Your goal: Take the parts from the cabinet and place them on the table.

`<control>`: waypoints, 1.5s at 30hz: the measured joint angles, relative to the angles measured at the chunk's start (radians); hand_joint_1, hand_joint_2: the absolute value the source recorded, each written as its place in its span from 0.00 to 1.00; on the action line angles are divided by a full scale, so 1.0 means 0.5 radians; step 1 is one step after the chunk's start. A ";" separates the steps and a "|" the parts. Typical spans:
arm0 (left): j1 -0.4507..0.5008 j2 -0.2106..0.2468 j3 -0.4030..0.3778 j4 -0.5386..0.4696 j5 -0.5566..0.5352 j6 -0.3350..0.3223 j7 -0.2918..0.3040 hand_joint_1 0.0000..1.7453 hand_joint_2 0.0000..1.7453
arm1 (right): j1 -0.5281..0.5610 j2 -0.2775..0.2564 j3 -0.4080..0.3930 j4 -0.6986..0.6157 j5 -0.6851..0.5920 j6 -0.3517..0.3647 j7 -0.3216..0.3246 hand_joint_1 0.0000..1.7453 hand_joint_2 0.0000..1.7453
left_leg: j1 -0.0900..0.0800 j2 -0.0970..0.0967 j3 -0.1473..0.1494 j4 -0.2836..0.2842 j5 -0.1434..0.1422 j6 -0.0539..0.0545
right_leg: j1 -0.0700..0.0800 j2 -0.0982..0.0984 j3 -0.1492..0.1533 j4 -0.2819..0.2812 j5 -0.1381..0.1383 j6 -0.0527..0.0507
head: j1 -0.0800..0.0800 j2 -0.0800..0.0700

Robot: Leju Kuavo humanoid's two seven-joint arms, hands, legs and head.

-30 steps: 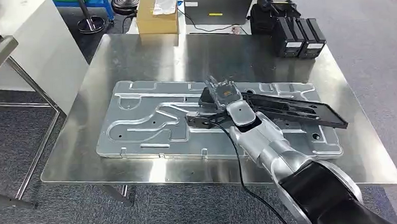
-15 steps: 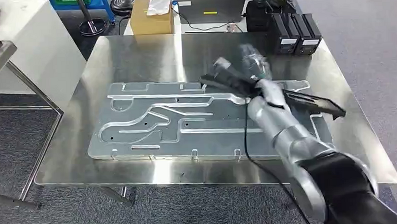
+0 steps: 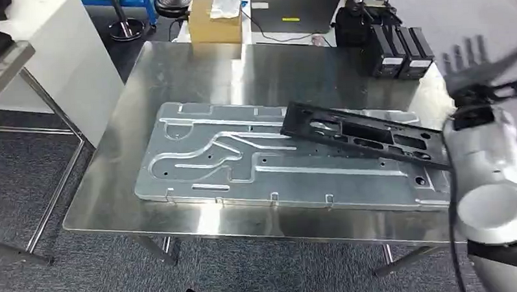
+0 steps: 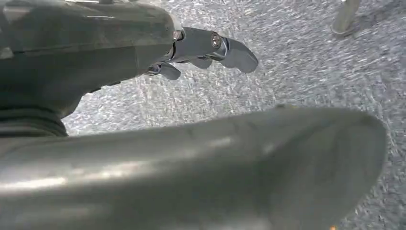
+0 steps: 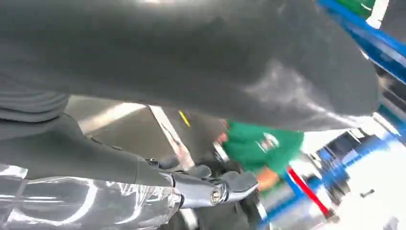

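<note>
Already the black part (image 3: 366, 134), a long flat frame with several cut-out windows, lies on the tabletop (image 3: 195, 70). It rests slantwise across the big silver plate (image 3: 243, 166), which has raised channels pressed into it, and nothing holds it. So for this one part the placing looks done, as far as I can judge.

The right robot hand (image 3: 477, 64) is up in the air, on the far side of the part's nearer end and apart from it. Its fingers (image 3: 463, 54) are spread and point upward, and they carry nothing; the picture is a little blurred there. In the right wrist view the same robot hand (image 5: 206, 187) has nothing between its thumb and fingers.

The left robot hand (image 4: 206, 50) hangs low beside the body, over grey carpet (image 4: 311, 62). Its fingers are loosely bent and apart, and it holds nothing.

Further from the right robot hand, near the far edge of the tabletop, stand two black boxes (image 3: 398, 50). Beyond the tabletop I see a cardboard box (image 3: 216, 21).

What is left I can only guess. The cabinet is not something I can pick out with certainty, so I cannot tell how many parts wait there. If there are more, the robot must probably turn away and fetch the next one, with both hands free for it.
</note>
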State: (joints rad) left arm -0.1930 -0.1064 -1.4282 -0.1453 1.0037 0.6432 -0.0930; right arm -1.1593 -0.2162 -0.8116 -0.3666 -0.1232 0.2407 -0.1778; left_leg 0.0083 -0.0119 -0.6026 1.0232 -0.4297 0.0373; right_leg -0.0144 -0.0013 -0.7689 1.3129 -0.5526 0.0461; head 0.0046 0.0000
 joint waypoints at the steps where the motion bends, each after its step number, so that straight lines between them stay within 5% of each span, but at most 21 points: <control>1: 0.002 0.000 0.000 0.000 -0.004 0.000 -0.001 0.00 0.00 | 0.019 -0.018 -0.046 0.001 -0.005 0.000 0.000 0.00 0.00 | 0.000 0.001 0.000 0.001 0.000 0.000 | -0.001 0.000 -0.023 0.032 0.015 0.001 | -0.001 0.000; 2: -0.001 0.000 -0.002 0.000 -0.011 0.000 -0.006 0.00 0.00 | 0.031 -0.031 -0.085 0.002 -0.008 0.002 -0.004 0.00 0.00 | -0.001 0.005 0.001 0.001 -0.001 -0.001 | -0.002 0.000 0.005 -0.040 0.076 0.000 | -0.001 0.000; 4: -0.016 -0.004 -0.008 -0.001 -0.024 -0.005 -0.016 0.00 0.00 | 0.045 -0.063 -0.138 0.001 -0.017 0.003 -0.028 0.00 0.00 | -0.001 0.010 0.004 0.002 -0.004 -0.006 | -0.004 -0.002 0.179 -0.379 0.247 -0.006 | -0.001 0.000; 5: -0.024 -0.005 -0.014 0.000 -0.032 -0.008 -0.019 0.00 0.00 | 0.055 -0.089 -0.152 -0.004 0.003 0.003 -0.064 0.00 0.00 | -0.002 0.009 0.004 0.002 -0.006 -0.012 | -0.004 -0.004 0.267 -0.544 0.295 -0.012 | -0.001 0.000; 6: -0.032 -0.006 -0.019 -0.001 -0.034 -0.014 -0.024 0.00 0.00 | 0.069 -0.104 -0.152 -0.018 0.051 0.008 -0.128 0.00 0.00 | -0.017 0.005 -0.003 0.008 -0.009 -0.022 | 0.014 -0.002 0.286 -0.584 0.272 -0.021 | -0.001 0.000; 11: -0.032 -0.009 -0.035 0.000 -0.036 -0.054 -0.030 0.00 0.00 | 0.301 -0.053 0.018 -0.308 0.281 -0.034 -0.479 0.00 0.00 | -0.013 0.009 -0.003 0.027 -0.044 -0.075 | -0.002 0.000 0.290 -0.598 0.283 -0.080 | -0.004 0.000; 14: -0.032 -0.009 -0.045 0.000 -0.037 -0.060 -0.030 0.00 0.00 | 0.406 0.023 0.171 -0.534 0.278 -0.076 -0.469 0.00 0.00 | -0.010 0.011 -0.181 0.434 -0.271 -0.087 | 0.005 0.005 0.290 -0.596 0.278 -0.111 | -0.011 0.000; 16: -0.029 -0.010 -0.048 0.000 -0.025 -0.066 -0.029 0.00 0.00 | 0.475 0.036 0.236 -0.624 0.300 -0.117 -0.504 0.00 0.00 | -0.010 0.011 -0.289 0.655 -0.331 -0.088 | 0.011 0.003 0.289 -0.591 0.277 -0.113 | -0.011 0.000; 18: -0.026 -0.009 -0.048 0.000 -0.003 -0.079 -0.016 0.00 0.00 | 0.580 0.064 0.336 -0.781 0.414 -0.244 -0.622 0.00 0.00 | -0.011 0.011 -0.229 0.528 -0.230 -0.082 | 0.016 0.001 0.292 -0.587 0.274 -0.114 | -0.011 0.000; 20: -0.018 -0.007 -0.048 0.000 0.015 -0.105 0.008 0.00 0.00 | 0.807 0.139 0.549 -1.155 0.660 -0.521 -0.720 0.00 0.00 | -0.014 0.011 -0.025 0.130 -0.042 -0.059 | 0.023 0.000 0.303 -0.583 0.265 -0.113 | -0.011 0.000; 21: -0.014 -0.006 -0.048 0.000 0.019 -0.116 0.014 0.00 0.00 | 0.932 0.172 0.658 -1.319 0.810 -0.668 -0.747 0.00 0.00 | -0.021 0.011 0.029 0.019 -0.050 -0.043 | 0.022 0.001 0.304 -0.583 0.261 -0.111 | -0.008 0.000; 24: 0.008 -0.002 -0.047 0.000 0.059 -0.132 0.025 0.00 0.00 | 1.298 0.271 1.107 -1.870 1.383 -1.192 -0.768 0.00 0.00 | -0.025 0.016 0.044 -0.003 -0.048 -0.044 | 0.022 0.008 0.302 -0.582 0.261 -0.089 | -0.008 0.000; 26: 0.017 -0.001 -0.045 0.000 0.077 -0.132 0.025 0.00 0.00 | 1.479 0.324 1.356 -2.098 1.643 -1.444 -0.800 0.00 0.00 | -0.011 0.023 0.063 -0.041 -0.023 -0.019 | 0.030 0.009 0.303 -0.584 0.256 -0.067 | -0.010 0.000; 28: 0.021 0.001 -0.044 0.000 0.081 -0.136 0.025 0.00 0.00 | 1.596 0.349 1.541 -2.279 1.793 -1.642 -0.812 0.00 0.00 | -0.007 0.020 0.067 -0.058 -0.010 -0.004 | 0.017 0.008 0.249 -0.436 0.140 -0.053 | -0.004 0.000; 31: 0.037 0.002 -0.044 0.000 0.091 -0.140 0.036 0.00 0.00 | 1.740 0.380 1.720 -2.442 1.956 -1.819 -0.885 0.00 0.00 | -0.008 0.015 0.065 -0.056 -0.011 -0.005 | -0.001 0.007 0.053 -0.015 -0.044 -0.028 | -0.003 0.000; 33: 0.043 0.008 -0.039 0.000 0.116 -0.142 0.049 0.00 0.00 | 1.839 0.444 1.805 -2.560 2.063 -1.862 -0.997 0.00 0.00 | -0.006 0.015 0.067 -0.052 -0.016 -0.013 | -0.015 0.004 0.071 -0.054 0.024 -0.019 | -0.002 0.000; 36: 0.045 0.008 -0.017 0.000 0.173 -0.156 0.061 0.00 0.00 | 1.940 0.530 1.937 -2.732 2.200 -1.868 -1.031 0.00 0.00 | 0.000 0.016 0.073 -0.029 -0.034 -0.041 | -0.028 -0.001 0.331 -0.537 0.232 -0.020 | -0.002 0.000; 37: 0.047 0.008 -0.002 0.000 0.195 -0.156 0.071 0.00 0.00 | 1.975 0.560 1.990 -2.786 2.229 -1.870 -1.038 0.00 0.00 | -0.013 0.015 0.063 -0.013 -0.038 -0.056 | -0.007 0.004 0.343 -0.567 0.217 -0.034 | -0.003 0.000; 41: 0.080 0.009 0.024 0.000 0.221 -0.156 0.080 0.00 0.00 | 2.038 0.641 2.126 -2.885 2.225 -1.874 -1.043 0.00 0.00 | -0.008 0.016 0.063 -0.022 -0.028 -0.100 | -0.009 0.013 0.327 -0.575 0.235 -0.088 | -0.006 0.000; 43: 0.089 0.011 0.034 0.000 0.222 -0.156 0.080 0.00 0.00 | 2.042 0.670 2.170 -2.905 2.222 -1.875 -1.043 0.00 0.00 | -0.002 0.017 0.032 0.069 -0.143 -0.116 | -0.012 0.005 0.318 -0.588 0.257 -0.122 | -0.008 0.000; 45: 0.094 0.016 0.039 0.000 0.229 -0.156 0.080 0.00 0.00 | 2.042 0.684 2.198 -2.913 2.199 -1.875 -1.043 0.00 0.00 | 0.002 0.016 -0.068 0.360 -0.333 -0.126 | -0.004 -0.001 0.291 -0.585 0.274 -0.140 | -0.009 0.000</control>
State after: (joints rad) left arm -0.1461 -0.0984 -1.4088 -0.1453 1.1181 0.5653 -0.0530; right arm -0.1384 0.1259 0.2872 -1.8231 0.9763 -0.6969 -0.6992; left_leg 0.0093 -0.0039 -0.6366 1.2030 -0.5963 -0.0257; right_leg -0.0163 -0.0018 -0.6233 1.0204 -0.4157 -0.0239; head 0.0000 0.0000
